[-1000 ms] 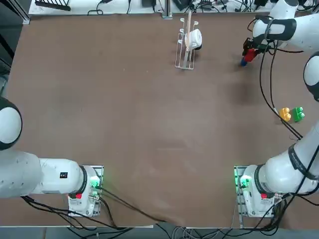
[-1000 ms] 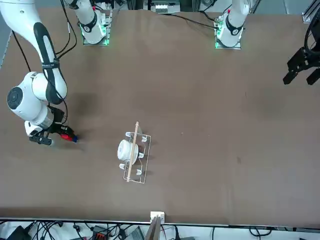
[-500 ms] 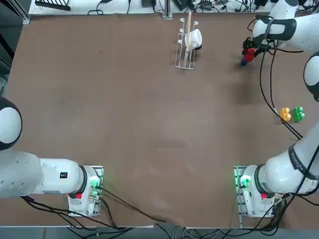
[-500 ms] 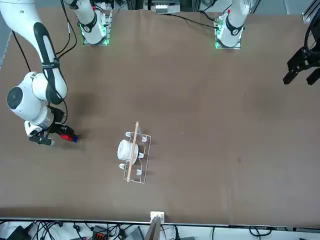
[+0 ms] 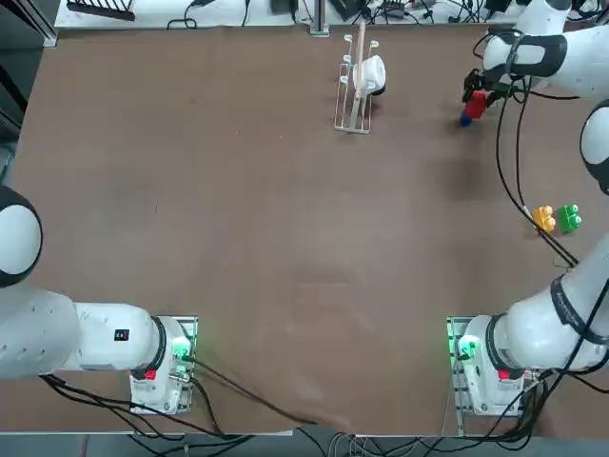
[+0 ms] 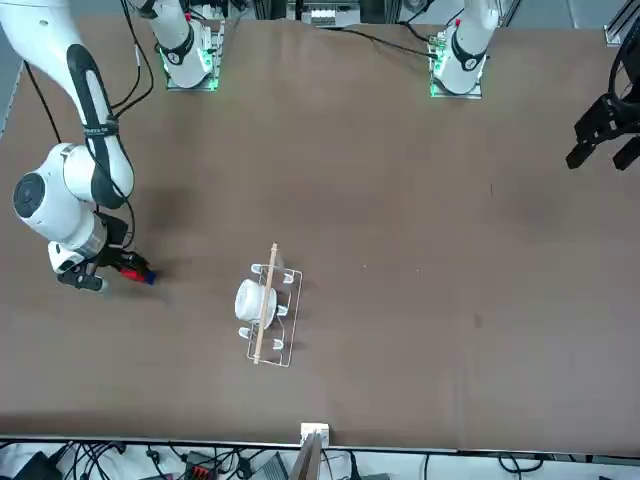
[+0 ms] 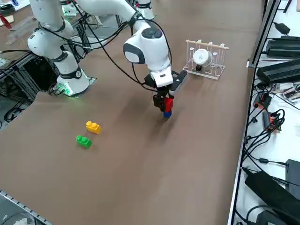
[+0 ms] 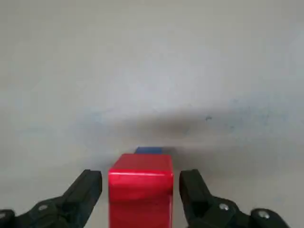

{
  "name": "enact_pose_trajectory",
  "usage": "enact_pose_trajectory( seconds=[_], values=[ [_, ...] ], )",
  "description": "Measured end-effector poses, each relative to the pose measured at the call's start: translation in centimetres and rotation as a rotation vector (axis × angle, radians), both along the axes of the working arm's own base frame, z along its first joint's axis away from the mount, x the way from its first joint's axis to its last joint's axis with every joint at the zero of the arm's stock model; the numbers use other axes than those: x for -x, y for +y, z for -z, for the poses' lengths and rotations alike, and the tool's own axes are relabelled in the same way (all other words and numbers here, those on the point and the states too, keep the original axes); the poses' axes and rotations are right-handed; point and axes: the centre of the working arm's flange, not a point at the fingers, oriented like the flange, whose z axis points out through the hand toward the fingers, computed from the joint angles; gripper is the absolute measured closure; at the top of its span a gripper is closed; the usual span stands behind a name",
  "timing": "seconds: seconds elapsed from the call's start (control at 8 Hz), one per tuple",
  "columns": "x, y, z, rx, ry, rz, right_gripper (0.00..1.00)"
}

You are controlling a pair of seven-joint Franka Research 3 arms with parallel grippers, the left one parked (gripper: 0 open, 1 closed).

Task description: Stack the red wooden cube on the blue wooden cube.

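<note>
Your workspace: one brown table [image 5: 285, 238], matte surface. Beyond the table's far edge, you have a white strip littered with black cables [image 5: 419, 11]. Beside the table in the right side view: cables and dark equipment boxes [image 7: 281, 70].

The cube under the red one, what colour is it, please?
Blue, clearest in the right side view.

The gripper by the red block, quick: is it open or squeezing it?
Right gripper: open, fingers apart on either side of the red cube, which sits on the blue cube. Not holding anything.
</note>
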Motion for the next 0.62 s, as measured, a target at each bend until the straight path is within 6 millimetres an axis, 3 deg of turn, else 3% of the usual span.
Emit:
enact_pose_trajectory(
  seconds=[0.38,0.5,0.62],
  values=[
    [-0.3,0.4,-5.6,-0.015,-0.001,-0.011,0.0],
    [-0.3,0.8,-9.1,-0.029,0.025,-0.024,0.0],
    [-0.1,1.4,-14.1,-0.043,0.048,-0.042,0.0]
  ],
)
